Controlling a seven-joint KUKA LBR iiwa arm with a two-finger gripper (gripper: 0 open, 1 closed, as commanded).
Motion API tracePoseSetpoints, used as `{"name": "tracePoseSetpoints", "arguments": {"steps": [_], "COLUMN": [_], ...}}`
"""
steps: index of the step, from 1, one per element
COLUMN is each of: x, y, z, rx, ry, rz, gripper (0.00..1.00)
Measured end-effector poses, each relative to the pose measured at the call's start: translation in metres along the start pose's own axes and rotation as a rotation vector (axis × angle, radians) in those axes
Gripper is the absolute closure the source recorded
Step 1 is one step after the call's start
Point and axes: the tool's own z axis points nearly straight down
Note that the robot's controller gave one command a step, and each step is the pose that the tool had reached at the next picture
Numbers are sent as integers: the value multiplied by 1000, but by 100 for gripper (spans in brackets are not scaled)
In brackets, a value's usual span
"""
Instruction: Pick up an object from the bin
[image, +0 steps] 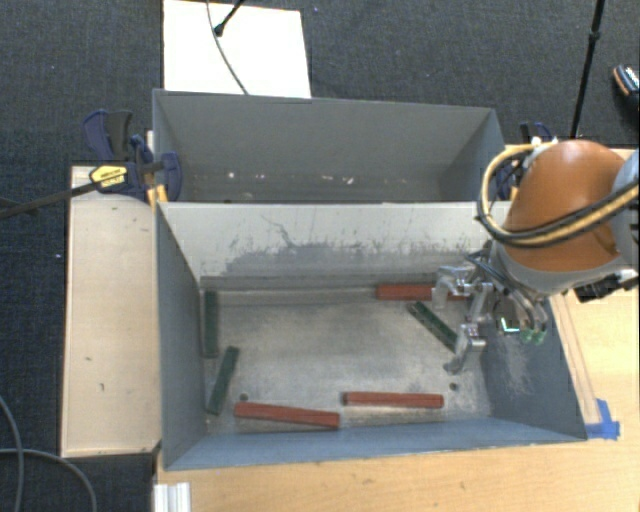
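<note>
My gripper (468, 336) hangs low at the right side of the bin, close above the floor. A dark green stick (430, 321) lies slanted just to its left, and the stick's lower end reaches up to the gripper. Whether the gripper touches it I cannot tell. A red-brown stick (404, 292) lies along the foot of the back wall, just up and left of the gripper. Another red-brown stick (393, 400) lies flat near the front wall, below and left of the gripper.
A third red-brown stick (287, 414) lies by the front wall at the left. Two dark green sticks (210, 322) (222, 378) rest against the left wall. The arm with its orange cover stands over the bin's right wall.
</note>
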Motion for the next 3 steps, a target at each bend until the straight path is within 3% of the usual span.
{"name": "tracePoseSetpoints", "arguments": {"steps": [1, 2, 3], "x": [35, 34, 8], "y": [39, 38, 47], "z": [123, 120, -18], "rx": [-1, 1, 2], "ry": [-4, -8, -17], "rz": [-165, -167, -180], "gripper": [0, 100, 100]}}
